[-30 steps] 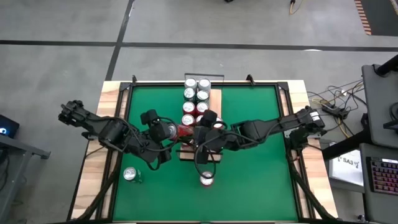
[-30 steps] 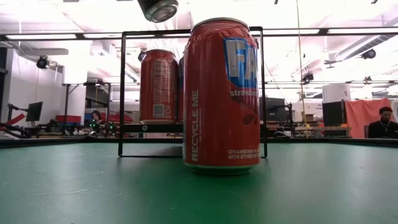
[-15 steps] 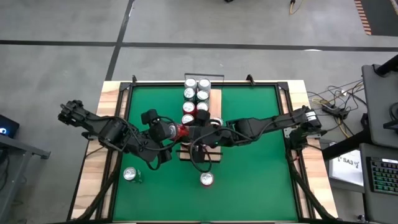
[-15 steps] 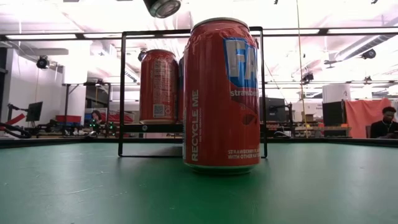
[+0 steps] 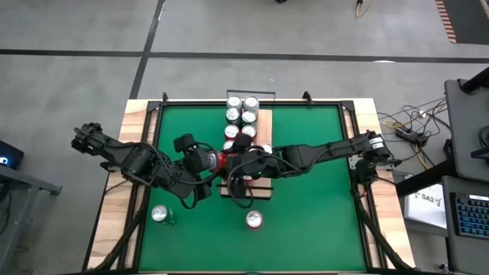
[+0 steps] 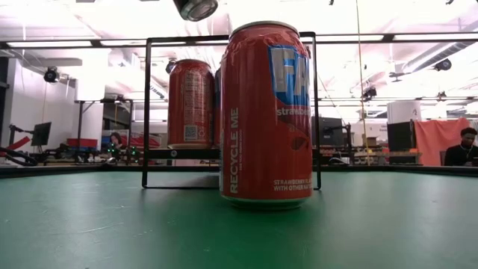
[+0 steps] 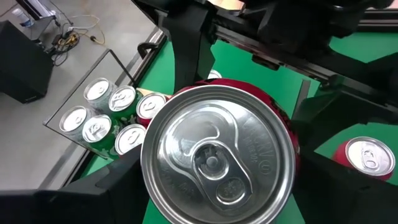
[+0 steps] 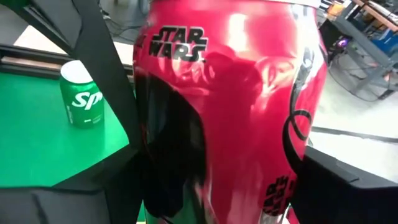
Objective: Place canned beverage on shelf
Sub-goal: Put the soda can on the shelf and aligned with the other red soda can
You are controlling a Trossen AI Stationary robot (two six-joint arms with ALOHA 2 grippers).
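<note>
My left gripper is shut on a red Star Wars can, held tilted above the pale wood shelf. The can's silver top faces the left wrist camera and its bottom shows in the low view. My right gripper is shut on the can too, with one finger on each side of the can's red wall. They touch it. Several cans stand upright on the shelf's far end. My left gripper holds the red can between its two fingers, which lie along the can's sides near its top end. The fingers come slanting down from the table's left. The can is tilted, top toward the left arm, lifted clear above the shelf.
A red Fanta can stands on the green mat near the front, also in the high view. A green Sprite can stands front left. The shelf's black rail frame rises at its near end.
My right gripper has gone toward the table's left, over the shelf, until its fingers flank the red can in my left gripper. The can and my left gripper have stayed almost still.
</note>
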